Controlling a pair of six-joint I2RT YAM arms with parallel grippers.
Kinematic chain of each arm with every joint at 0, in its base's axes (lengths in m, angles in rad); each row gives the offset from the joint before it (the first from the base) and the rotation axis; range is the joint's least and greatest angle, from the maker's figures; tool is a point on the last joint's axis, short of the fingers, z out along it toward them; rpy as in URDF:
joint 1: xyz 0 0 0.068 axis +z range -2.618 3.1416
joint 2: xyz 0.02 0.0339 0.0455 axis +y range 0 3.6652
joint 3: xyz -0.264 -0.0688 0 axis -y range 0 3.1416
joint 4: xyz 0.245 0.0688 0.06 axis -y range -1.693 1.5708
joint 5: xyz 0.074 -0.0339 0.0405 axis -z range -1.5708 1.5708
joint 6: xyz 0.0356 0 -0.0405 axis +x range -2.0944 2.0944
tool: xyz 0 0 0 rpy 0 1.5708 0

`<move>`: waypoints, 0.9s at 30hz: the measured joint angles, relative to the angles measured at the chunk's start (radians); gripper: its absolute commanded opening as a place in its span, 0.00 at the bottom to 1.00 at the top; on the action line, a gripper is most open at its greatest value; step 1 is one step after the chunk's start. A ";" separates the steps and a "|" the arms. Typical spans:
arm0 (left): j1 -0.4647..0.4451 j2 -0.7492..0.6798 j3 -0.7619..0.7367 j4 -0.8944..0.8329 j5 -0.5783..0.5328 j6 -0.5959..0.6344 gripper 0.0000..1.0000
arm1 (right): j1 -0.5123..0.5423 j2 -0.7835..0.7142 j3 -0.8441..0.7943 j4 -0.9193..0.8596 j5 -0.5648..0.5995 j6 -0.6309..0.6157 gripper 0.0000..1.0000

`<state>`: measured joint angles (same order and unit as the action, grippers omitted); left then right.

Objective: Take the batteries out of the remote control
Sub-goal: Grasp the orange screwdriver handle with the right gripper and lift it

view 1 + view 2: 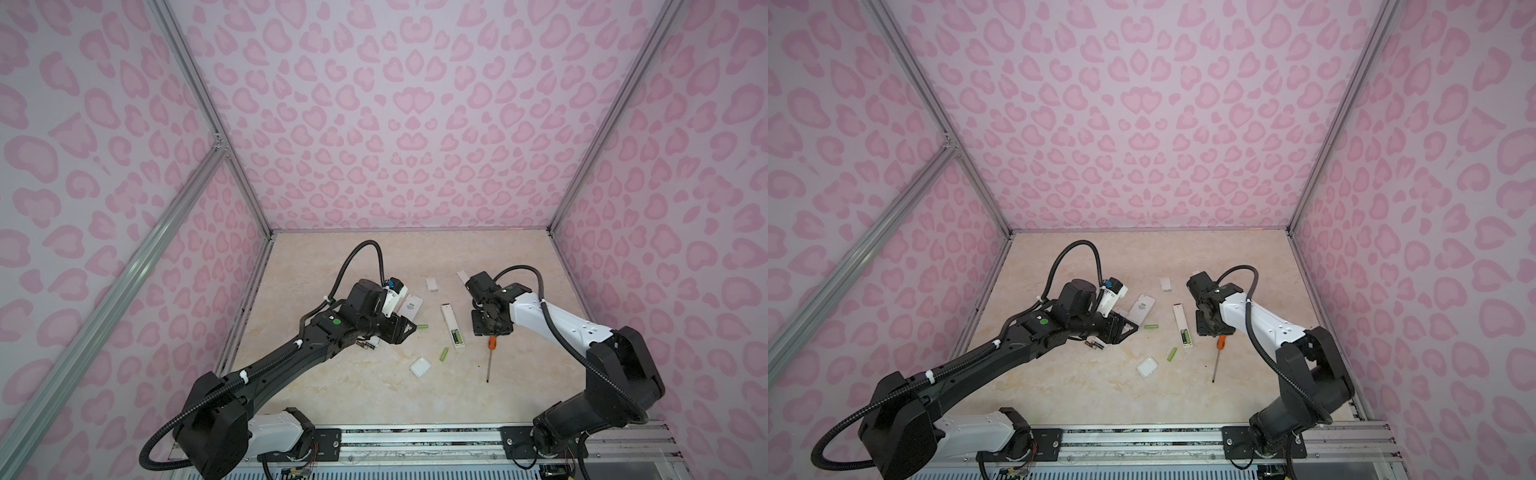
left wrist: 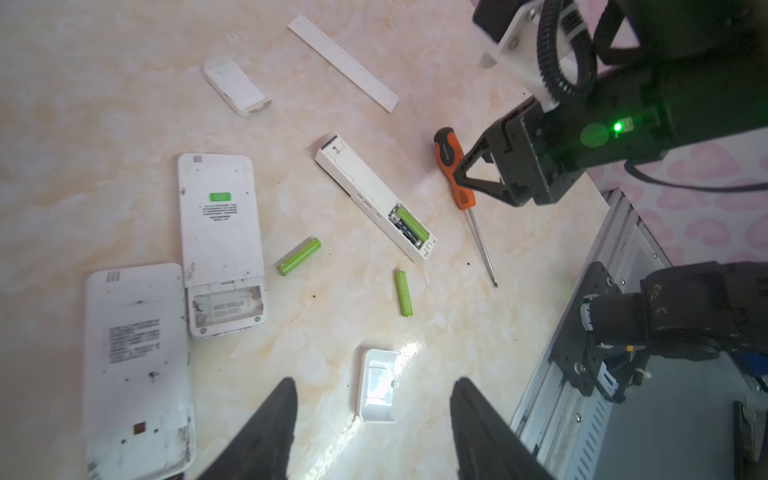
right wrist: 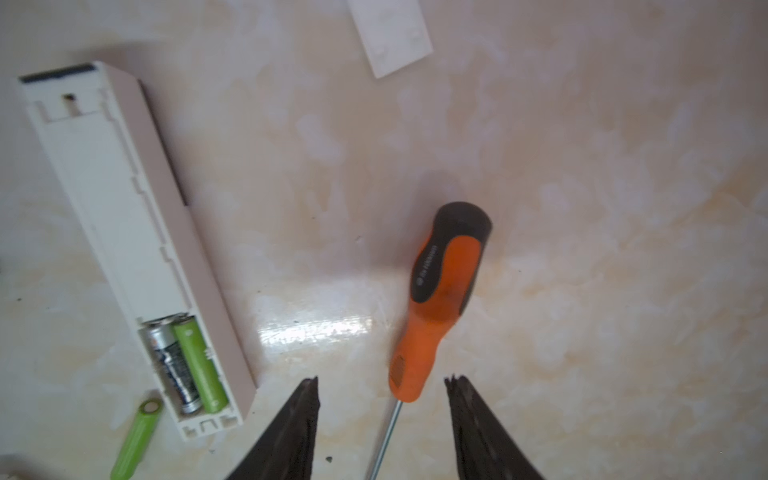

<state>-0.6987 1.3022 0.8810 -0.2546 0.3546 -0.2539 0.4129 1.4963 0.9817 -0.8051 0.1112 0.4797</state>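
The long narrow white remote control [image 1: 452, 326] lies back-up mid-table, its end compartment open. Inside it sit a lime-green battery [image 3: 199, 365] and a dark silver battery [image 3: 172, 365]. Two loose green batteries [image 2: 299, 255] [image 2: 404, 293] lie on the table near it, and dark batteries [image 1: 363, 344] lie beside the left arm. My left gripper [image 2: 374, 382] hangs open and empty above the table [image 2: 415, 332]. My right gripper [image 3: 383, 380] is open, its fingers on either side of where the orange-handled screwdriver [image 3: 444, 291] meets its shaft, gripping nothing.
Two wider white remotes [image 2: 220, 232] [image 2: 137, 365] lie side by side near the left gripper, one with an empty compartment. Small white covers [image 2: 378, 384] [image 2: 237, 85] and a long white strip [image 2: 343, 62] are scattered about. Pink patterned walls enclose the table on three sides.
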 measured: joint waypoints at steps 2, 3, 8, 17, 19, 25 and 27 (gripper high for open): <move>-0.026 0.029 0.006 0.002 -0.018 -0.001 0.62 | -0.063 -0.045 -0.055 0.029 -0.036 0.012 0.55; -0.040 0.044 0.010 0.002 -0.019 -0.001 0.62 | -0.088 -0.061 -0.078 0.042 -0.060 0.014 0.55; -0.077 0.080 0.022 0.003 -0.023 -0.008 0.62 | -0.176 -0.042 -0.152 0.145 -0.211 0.023 0.55; -0.080 0.087 0.028 0.004 -0.041 -0.009 0.62 | -0.197 0.096 -0.133 0.266 -0.322 0.029 0.37; -0.080 0.090 0.030 0.004 -0.045 -0.013 0.62 | -0.197 0.100 -0.138 0.297 -0.325 0.031 0.28; -0.080 0.140 0.051 0.024 -0.032 -0.039 0.62 | -0.196 0.053 -0.185 0.375 -0.349 0.051 0.08; -0.085 0.151 0.058 0.041 -0.018 -0.055 0.62 | -0.192 0.004 -0.226 0.398 -0.365 0.060 0.05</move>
<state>-0.7834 1.4536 0.9386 -0.2138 0.3367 -0.3092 0.2214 1.5002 0.7555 -0.4068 -0.2539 0.5396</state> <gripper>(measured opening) 0.617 0.098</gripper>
